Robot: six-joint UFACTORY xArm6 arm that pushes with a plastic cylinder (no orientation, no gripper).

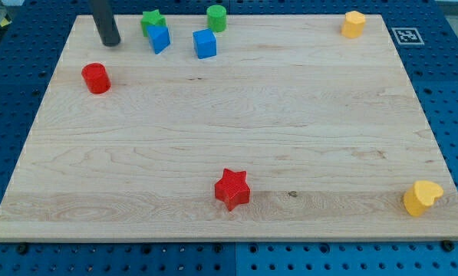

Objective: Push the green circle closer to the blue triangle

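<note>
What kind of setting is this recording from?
Probably a robotics lab bench: a light wooden board lies on blue perforated panels, with a printed black-and-white marker tag beside it and small coloured plastic blocks.

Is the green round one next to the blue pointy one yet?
Not yet. The green circle sits at the view's top, with a blue cube just below it and a gap to the blue triangle. My tip is left of the triangle, touching nothing. The whole push remains.
</note>
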